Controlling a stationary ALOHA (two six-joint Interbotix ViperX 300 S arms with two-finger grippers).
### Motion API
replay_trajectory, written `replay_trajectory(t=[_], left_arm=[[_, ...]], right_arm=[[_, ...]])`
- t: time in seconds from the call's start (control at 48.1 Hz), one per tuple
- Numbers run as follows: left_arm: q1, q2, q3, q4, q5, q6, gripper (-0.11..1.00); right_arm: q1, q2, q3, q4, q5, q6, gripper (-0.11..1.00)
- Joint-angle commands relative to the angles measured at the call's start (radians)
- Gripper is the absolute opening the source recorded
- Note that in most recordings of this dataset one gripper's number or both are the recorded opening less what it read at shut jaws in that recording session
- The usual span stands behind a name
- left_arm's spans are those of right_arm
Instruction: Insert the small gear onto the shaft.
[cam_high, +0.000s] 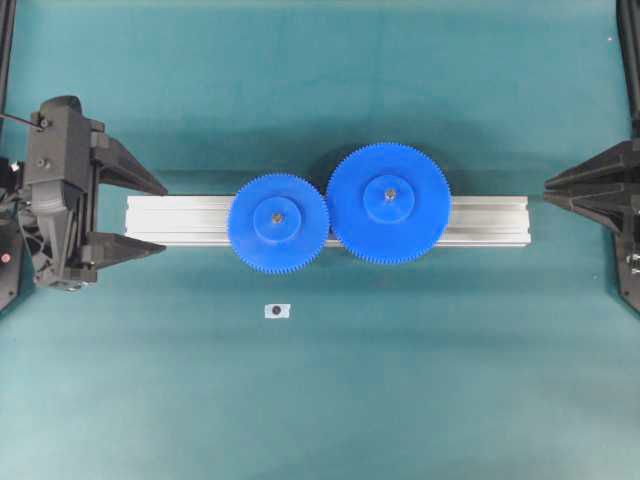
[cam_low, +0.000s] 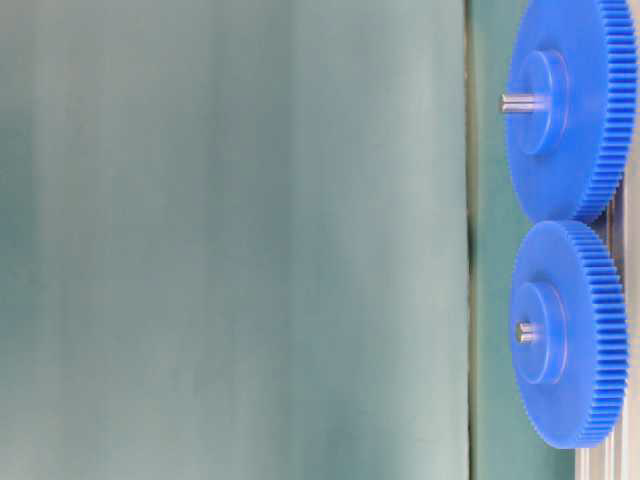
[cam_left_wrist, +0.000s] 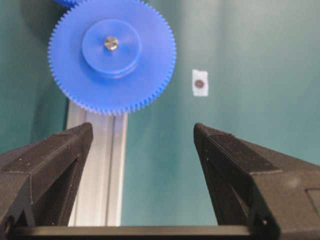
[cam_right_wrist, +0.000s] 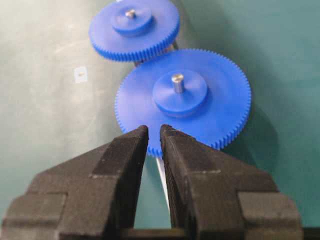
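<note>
Larger gear (cam_high: 388, 203) meshes beside small gear (cam_high: 278, 222) on aluminium bar (cam_high: 175, 218)

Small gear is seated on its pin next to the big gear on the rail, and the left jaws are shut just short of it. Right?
Not quite. The small gear does sit on its pin beside the big gear on the rail, but the left gripper is open, not shut. The left wrist view shows its jaws standing wide apart, short of the gear.
</note>
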Motion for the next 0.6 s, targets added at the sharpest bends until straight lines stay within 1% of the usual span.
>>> replay_trajectory(t=[0.0, 0.229, 0.582], left_arm=[[-0.003, -0.002, -0.008, 0.002, -0.014, 0.000, 0.81], [-0.003, -0.003, 0.003, 0.002, -0.048, 0.002, 0.81], [-0.005, -0.003, 0.009, 0.002, -0.049, 0.003, 0.81]], right_arm=[[-0.003, 0.008, -0.017, 0.000, -0.005, 0.008, 0.27], [-0.009, 0.008, -0.012, -0.002, -0.005, 0.008, 0.27], [-0.018, 0.008, -0.012, 0.000, -0.005, 0.008, 0.27]])
